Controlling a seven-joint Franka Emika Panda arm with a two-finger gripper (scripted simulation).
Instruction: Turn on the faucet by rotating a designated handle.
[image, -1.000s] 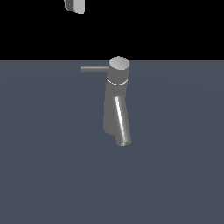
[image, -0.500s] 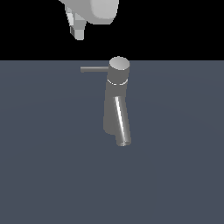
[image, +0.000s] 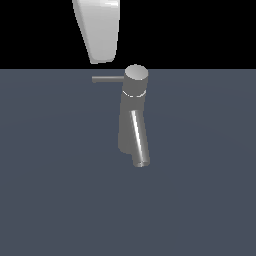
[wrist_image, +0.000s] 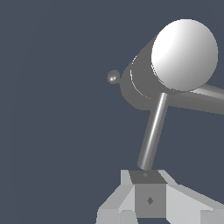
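Handle (image: 107, 79) horizontal, pointing to exterior view's left from faucet (image: 134, 117) cap.

Item 1. Tabletop (image: 50, 175): flat, matte slate blue-grey surface, one even tone, no markings, seams or texture. In the exterior view it fills the lower part of the picture and ends in a straight horizontal far edge. In the wrist view the same tone (wrist_image: 52, 109) fills the whole background.

Item 2. Backdrop (image: 200, 30): plain black band directly above the tabletop's far edge, featureless, running the full width of the exterior view.

Item 3. Small sphere (wrist_image: 113, 77): grey, glossy, with one pale highlight, seen against the tabletop in the wrist view only (whether it rests on the tabletop or sits above it cannot be told).
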